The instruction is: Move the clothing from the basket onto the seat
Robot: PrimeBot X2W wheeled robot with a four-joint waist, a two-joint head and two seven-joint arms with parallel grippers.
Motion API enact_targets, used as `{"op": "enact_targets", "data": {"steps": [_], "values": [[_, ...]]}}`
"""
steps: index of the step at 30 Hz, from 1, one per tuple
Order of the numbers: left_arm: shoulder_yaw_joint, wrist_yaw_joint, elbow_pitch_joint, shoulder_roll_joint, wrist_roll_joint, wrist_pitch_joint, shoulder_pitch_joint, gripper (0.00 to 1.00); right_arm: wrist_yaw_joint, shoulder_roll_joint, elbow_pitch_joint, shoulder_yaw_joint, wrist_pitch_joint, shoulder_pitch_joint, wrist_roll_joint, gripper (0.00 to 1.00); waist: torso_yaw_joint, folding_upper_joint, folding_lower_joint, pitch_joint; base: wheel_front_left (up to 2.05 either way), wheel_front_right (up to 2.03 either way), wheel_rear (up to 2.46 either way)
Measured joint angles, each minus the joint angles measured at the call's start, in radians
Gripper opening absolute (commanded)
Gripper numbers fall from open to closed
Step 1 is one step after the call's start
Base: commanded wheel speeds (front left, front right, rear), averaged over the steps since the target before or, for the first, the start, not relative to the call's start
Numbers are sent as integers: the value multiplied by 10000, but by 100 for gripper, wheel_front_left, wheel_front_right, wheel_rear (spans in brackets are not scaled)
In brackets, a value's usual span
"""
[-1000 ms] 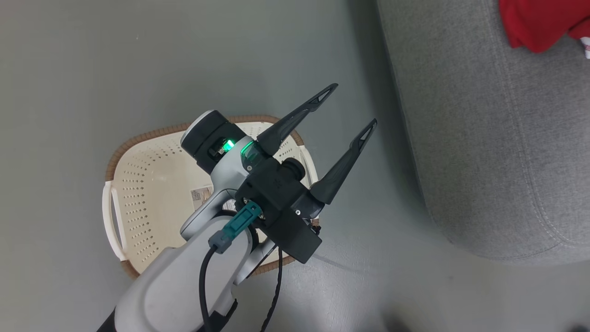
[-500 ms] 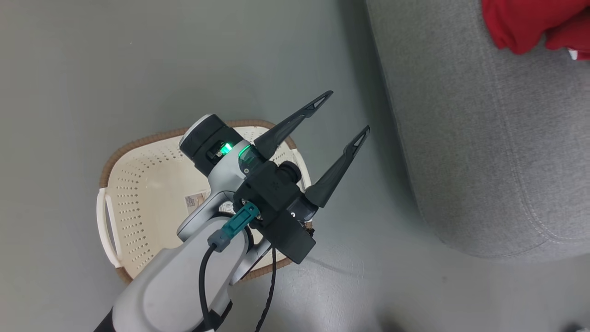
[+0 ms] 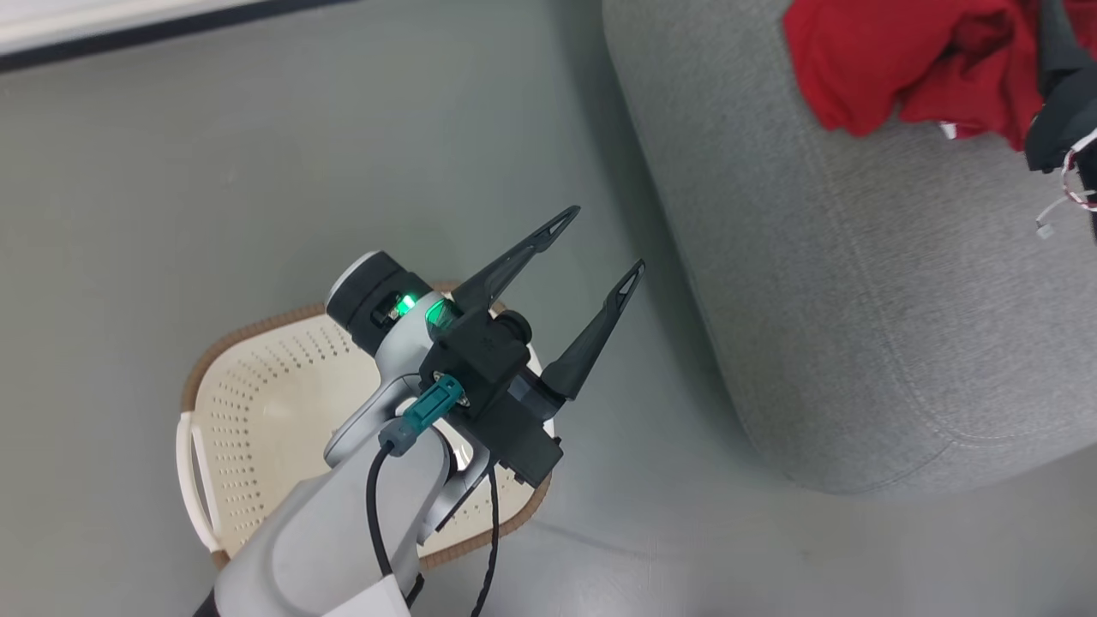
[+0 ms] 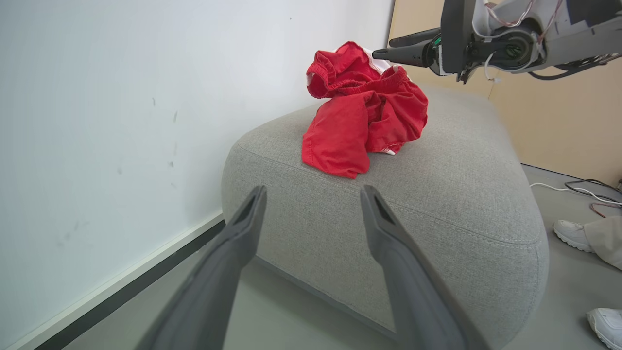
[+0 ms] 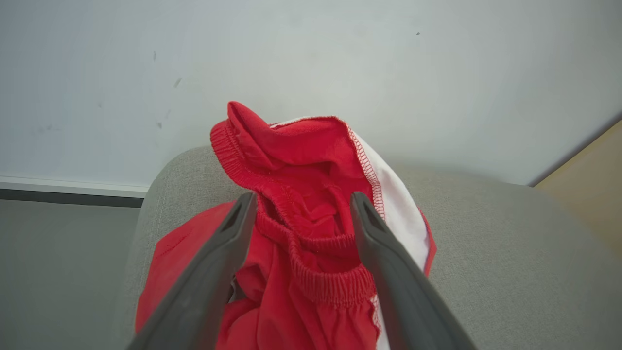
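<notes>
Resting on grey woven sofa (image 3: 857, 300): crumpled bright red garments (image 3: 891, 68) | right gripper (image 5: 302, 198) spread, seemingly straddling them | left gripper (image 3: 604, 238) standing wide.

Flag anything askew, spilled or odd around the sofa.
Nothing is damaged or spilled. The bright red fabric clothing lies in a crumpled heap on the grey upholstered sofa, not spread flat. A person's white shoes and loose cables sit on the floor beside it.

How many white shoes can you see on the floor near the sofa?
2. In the left wrist view, the farther shoe sits on the floor right of the sofa, under a trouser cuff. The nearer shoe is at the bottom right corner, partly cut off.
</notes>
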Motion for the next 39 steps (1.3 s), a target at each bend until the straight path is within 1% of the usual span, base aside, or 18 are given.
{"op": "enact_targets", "data": {"steps": [11,16,22,30,39], "values": [[320,4,1024,-332,-644,-261,585,100,259,451,-236,203,0,370,-134,100,-208,-2,-1,-1481,0,0,0],[600,36,1411,-428,-1005,-341,788,100,370,736,-418,272,0,767,-134,100,-160,-2,-2,-2194,0,0,0],[1053,238,1810,-439,-1254,-370,1234,100,416,1099,-568,263,0,1505,-113,100,36,-3,-2,-3013,0,0,0],[1718,731,2115,-299,-1709,-437,2195,100,470,1492,-976,180,0,2763,82,100,498,-3,-2,-3985,0,0,0],[2694,1360,1852,290,-2008,-441,3679,100,483,1760,-1891,15,2,4129,151,100,1129,-2,-1,-4804,0,0,0]]}}
